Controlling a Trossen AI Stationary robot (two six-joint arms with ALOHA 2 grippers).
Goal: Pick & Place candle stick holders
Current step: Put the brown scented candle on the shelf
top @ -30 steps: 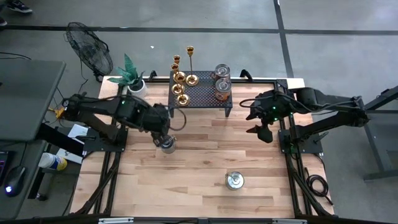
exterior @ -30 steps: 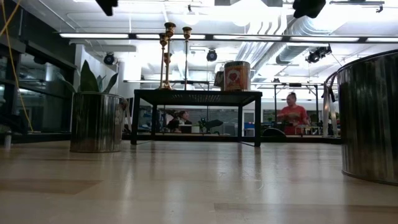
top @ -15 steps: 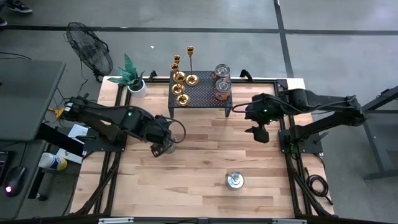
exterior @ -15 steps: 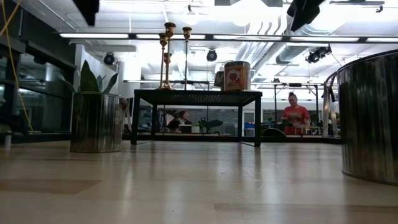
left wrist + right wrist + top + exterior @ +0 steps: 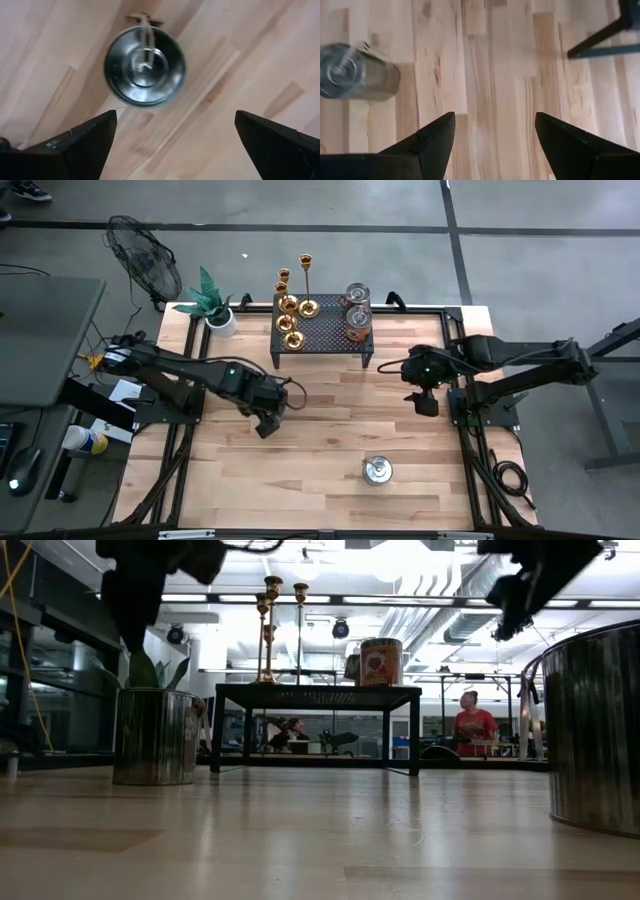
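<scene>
The candle stick holders are shiny gold pieces with round flared bases and slim stems of differing heights. They stand clustered at the 9 o'clock end of a small black perforated stand, which sits at the 12 o'clock edge of the surface. In the low view the tallest stems rise well above the stand's flat top. Two copper-toned tins share the stand at its 3 o'clock end, apart from the holders.

The left gripper reaches from the 9 o'clock side toward the middle of the surface, its arm stretched low and long. Its jaws are spread wide and hold nothing; in the left wrist view they frame a round, ribbed metal can seen from straight above, standing on the boards between and beyond the fingertips, untouched.

The right gripper comes in from the 3 o'clock side, elbow folded, and hangs above bare boards below the stand's 3 o'clock corner. Its jaws are parted and empty. The right wrist view looks down on pale wood planks, a second metal can and one dark leg of the stand.

That second can stands near 6 o'clock. A small potted plant in a white pot sits at the 11 o'clock corner.
</scene>
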